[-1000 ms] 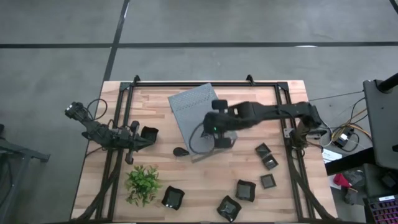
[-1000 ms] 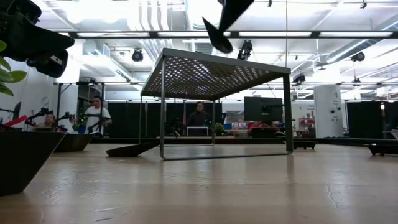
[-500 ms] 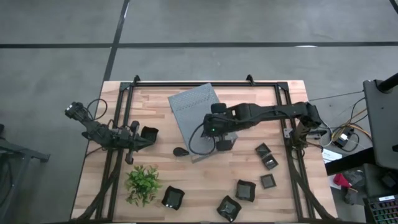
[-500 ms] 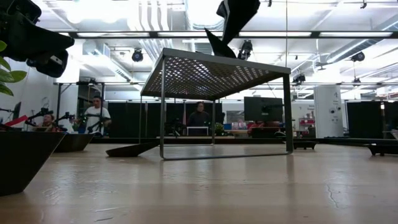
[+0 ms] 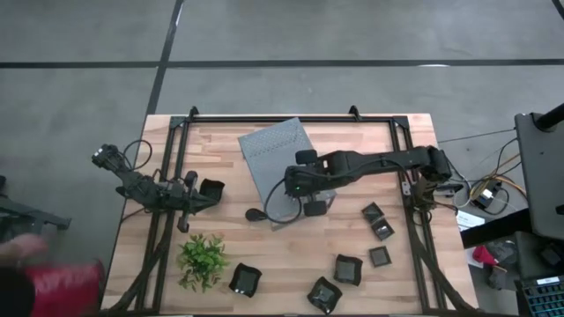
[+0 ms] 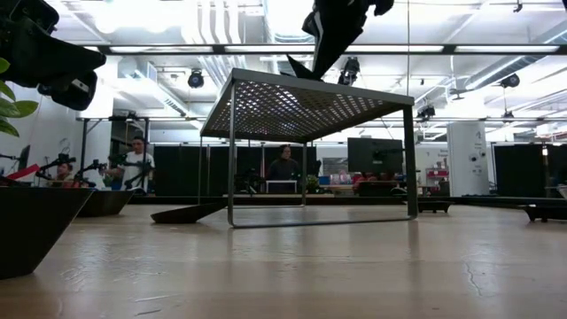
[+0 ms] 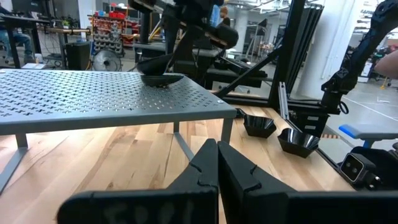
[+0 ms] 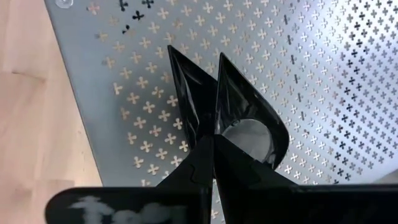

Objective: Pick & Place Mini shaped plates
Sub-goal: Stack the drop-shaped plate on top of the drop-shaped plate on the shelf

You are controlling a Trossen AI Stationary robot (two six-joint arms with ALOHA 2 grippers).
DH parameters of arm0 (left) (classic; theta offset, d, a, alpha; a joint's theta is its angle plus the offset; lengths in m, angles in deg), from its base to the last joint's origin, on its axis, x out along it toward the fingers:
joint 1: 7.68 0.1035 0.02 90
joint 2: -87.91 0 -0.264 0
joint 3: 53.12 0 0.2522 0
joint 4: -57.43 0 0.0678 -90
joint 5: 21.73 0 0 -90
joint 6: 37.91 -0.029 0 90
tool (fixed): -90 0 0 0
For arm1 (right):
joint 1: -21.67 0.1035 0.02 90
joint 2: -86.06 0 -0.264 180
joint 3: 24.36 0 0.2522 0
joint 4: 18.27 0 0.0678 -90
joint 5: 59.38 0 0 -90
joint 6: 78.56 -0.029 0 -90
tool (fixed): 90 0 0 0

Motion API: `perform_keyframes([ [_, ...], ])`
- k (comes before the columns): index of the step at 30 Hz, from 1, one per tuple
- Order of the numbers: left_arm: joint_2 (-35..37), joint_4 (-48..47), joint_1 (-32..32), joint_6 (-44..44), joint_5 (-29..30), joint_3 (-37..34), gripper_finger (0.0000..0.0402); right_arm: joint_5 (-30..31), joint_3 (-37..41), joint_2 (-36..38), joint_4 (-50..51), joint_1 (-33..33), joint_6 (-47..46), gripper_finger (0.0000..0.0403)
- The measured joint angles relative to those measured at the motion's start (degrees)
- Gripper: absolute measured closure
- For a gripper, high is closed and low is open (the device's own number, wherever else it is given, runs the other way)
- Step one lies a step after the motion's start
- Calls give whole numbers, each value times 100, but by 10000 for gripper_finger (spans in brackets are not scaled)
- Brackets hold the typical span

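My right gripper point(image 8: 214, 142) point(image 5: 298, 181) hangs over the near part of the grey perforated shelf point(image 5: 275, 148), shut on a black leaf-shaped mini plate point(image 8: 249, 115) point(image 7: 160, 78). The plate's rounded end point(image 6: 298, 67) is right at the shelf top; whether it touches, I cannot tell. Another leaf plate point(image 5: 256, 214) lies on the table by the shelf's near left leg. My left gripper point(image 5: 192, 202) point(image 7: 217, 167) waits shut at the table's left, beside a square black plate point(image 5: 211, 188). My right gripper pinches the leaf plate's raised rim point(image 8: 216, 121) between its two fingers point(image 8: 200, 163). It comes from above, slanting down toward the shelf. The plate hangs tilted below the fingers, rounded end lowest, over the shelf top.
Several black plates lie at the table's near right point(image 5: 373, 212) point(image 5: 346, 269) point(image 5: 324, 294), and one point(image 5: 245, 279) sits by the green plant point(image 5: 203, 260) at the near left. Black frame rails point(image 5: 167, 176) run along both table sides. Something red and blurred point(image 5: 62, 286) shows off the table's near left.
My right gripper has come down toward the shelf top with the leaf plate. The plate has stayed in the hold and its rounded end now sits just at the shelf surface.
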Motion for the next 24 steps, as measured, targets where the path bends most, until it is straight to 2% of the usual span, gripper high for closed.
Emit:
perform_keyframes([
  [24,-1,0,-1,-1,-1,0,401,1,138,0,-164,16,182,393],
])
